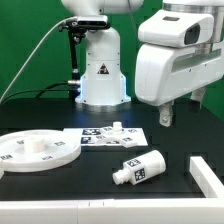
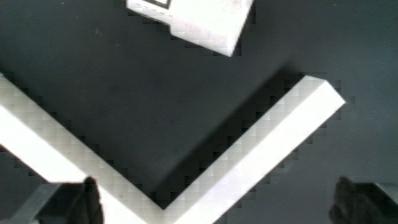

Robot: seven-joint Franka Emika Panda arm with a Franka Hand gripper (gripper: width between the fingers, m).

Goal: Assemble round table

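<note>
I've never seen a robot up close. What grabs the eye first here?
The big white gripper hangs open and empty at the exterior view's upper right. On the black table a large round disc lies at the exterior view's left, and a short post lies on its side to the right of it.

the panda arm (image 1: 100, 70) rises from its white base at the back. at the exterior view's right its bulky white wrist (image 1: 180, 60) hangs in the air with the gripper (image 1: 180, 108) pointing down. its dark fingertips (image 2: 63, 205) stand wide apart, jaws fully spread.
</note>
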